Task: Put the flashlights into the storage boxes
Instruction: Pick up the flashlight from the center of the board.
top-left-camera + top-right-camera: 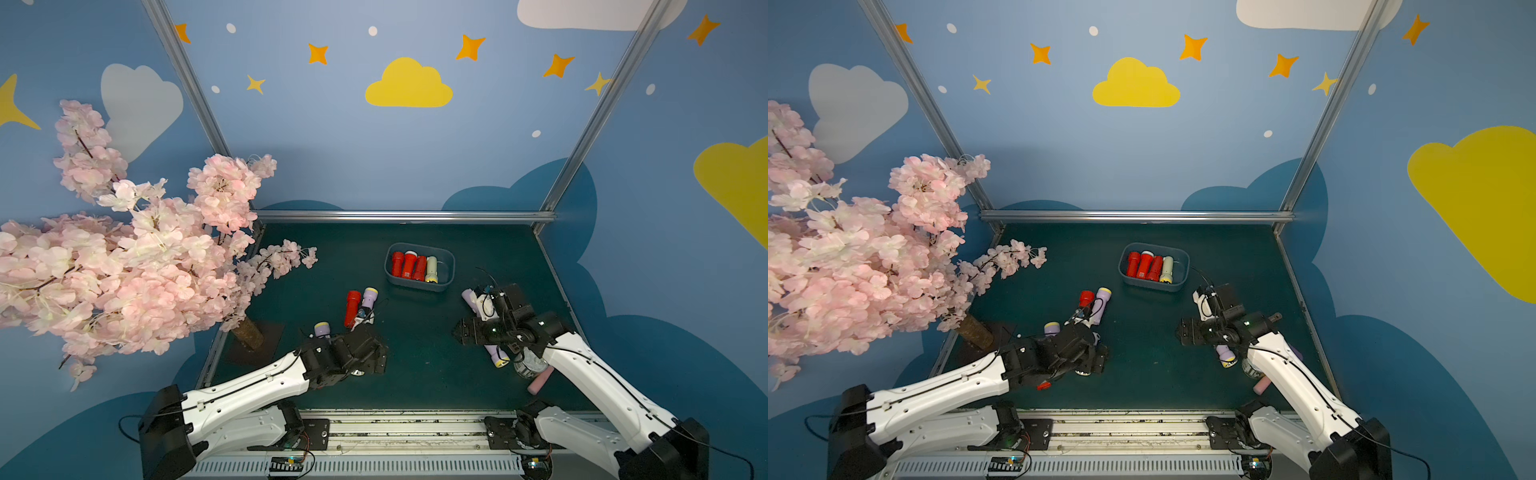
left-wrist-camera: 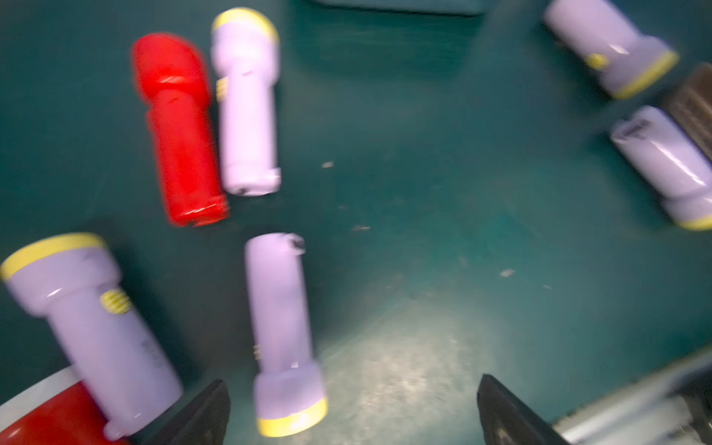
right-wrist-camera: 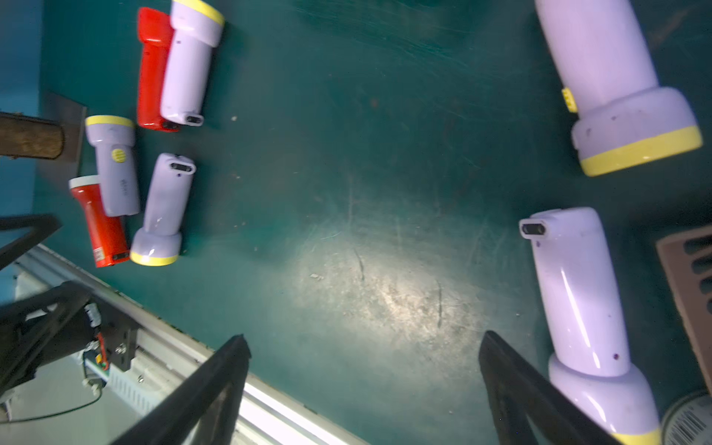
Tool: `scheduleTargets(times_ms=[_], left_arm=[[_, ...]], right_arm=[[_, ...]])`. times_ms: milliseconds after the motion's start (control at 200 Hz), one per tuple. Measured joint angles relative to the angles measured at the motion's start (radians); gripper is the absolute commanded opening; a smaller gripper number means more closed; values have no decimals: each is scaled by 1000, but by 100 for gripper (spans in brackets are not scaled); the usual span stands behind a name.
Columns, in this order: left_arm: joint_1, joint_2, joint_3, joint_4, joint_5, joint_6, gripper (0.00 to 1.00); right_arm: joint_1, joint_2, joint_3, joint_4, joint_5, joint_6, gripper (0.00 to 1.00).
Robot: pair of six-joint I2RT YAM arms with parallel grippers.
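Closest to the robot's base, well short of the storage bin (image 1: 417, 286) and toward its right-arm side, a pink cylinder (image 1: 540, 380) and a tin can (image 1: 528, 368) sit half under the right forearm in both top views. Just beside the can, the near lilac flashlight (image 1: 497, 358) pokes out from under that arm. The right wrist view shows its whole length, plus a brown scoop (image 3: 689, 293) beside it that the top views do not show clearly. The right gripper (image 3: 364, 337) hangs over bare mat (image 3: 366, 192), jaws spread wide with nothing between them. Closer to the bin, the far lilac flashlight (image 3: 608, 77) lies with its yellow ring toward the base.

On the bin's left-arm side, the left gripper (image 2: 352, 381), in a blurred wrist view, is likewise spread wide and empty, with the middle lilac flashlight (image 2: 285, 335) on the mat by one finger. The top views hide that one under the wrist and show only the ringed lilac flashlight (image 1: 322, 330). The right wrist view adds a white-ringed red flashlight (image 3: 98, 219) partly under it. Further on, still short of the bin, a red flashlight (image 1: 352, 308) and its lilac neighbour (image 1: 368, 301) lie touching, side by side.

Inside the bin, seen only from above, three red flashlights (image 1: 409, 266) and a pale yellow flashlight (image 1: 431, 268) lie in a row.
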Motion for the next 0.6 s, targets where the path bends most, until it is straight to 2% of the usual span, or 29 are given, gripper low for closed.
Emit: scheduleTargets(times_ms=[105,180,601], left_arm=[[86,-5,-25,-25,33,0,99],[115,12,-26,-30,55,4,99],[163,328,79,-24,120,58,99]], right_arm=[[7,-10,8,0,-13,0,93],[10,-15,9,0,-24,0,93],[19,-16,8,3,-95,0,93]])
